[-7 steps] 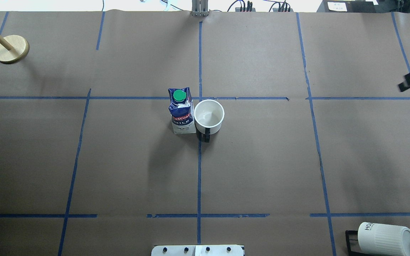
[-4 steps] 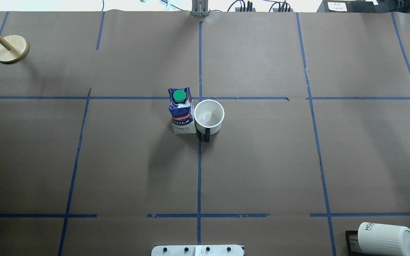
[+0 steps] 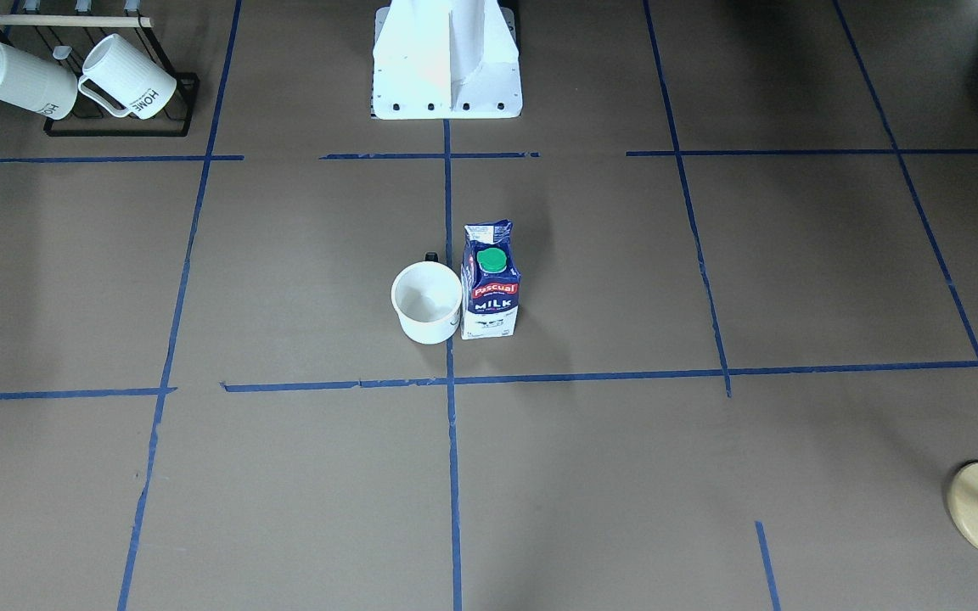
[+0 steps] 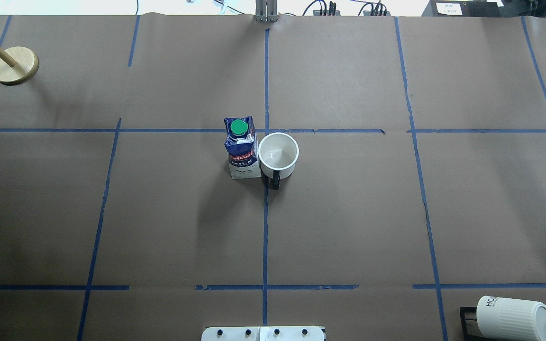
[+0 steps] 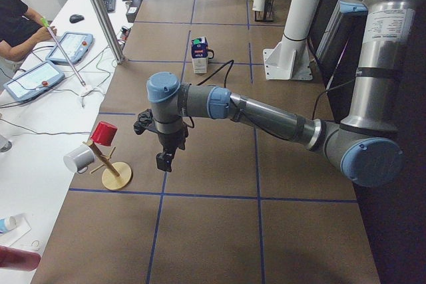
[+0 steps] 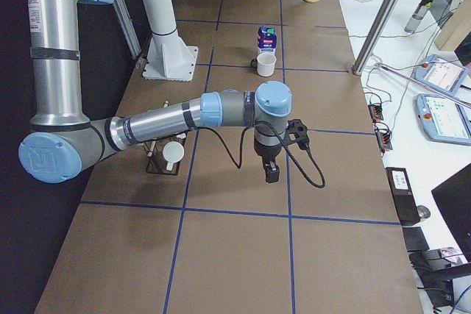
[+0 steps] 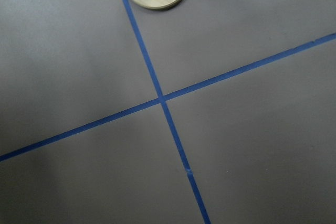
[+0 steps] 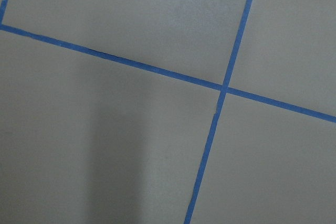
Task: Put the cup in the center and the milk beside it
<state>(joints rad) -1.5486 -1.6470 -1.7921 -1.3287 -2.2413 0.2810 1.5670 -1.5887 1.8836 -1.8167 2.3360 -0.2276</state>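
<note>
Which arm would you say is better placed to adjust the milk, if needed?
Left, probably: the milk stands on the cup's left, and the cup would block the right arm's approach.

The overhead view looked forward and down on the counter [image 4: 349, 213] from behind the robot; the front-facing view looked steeply down from opposite, the base [image 3: 446, 59] at its top centre; both held the milk [image 4: 241, 149] and cup [image 4: 278, 154] mid-frame; the side views looked along the counter from either end; each wrist view sat close over a tape crossing [image 7: 161, 98].
</note>
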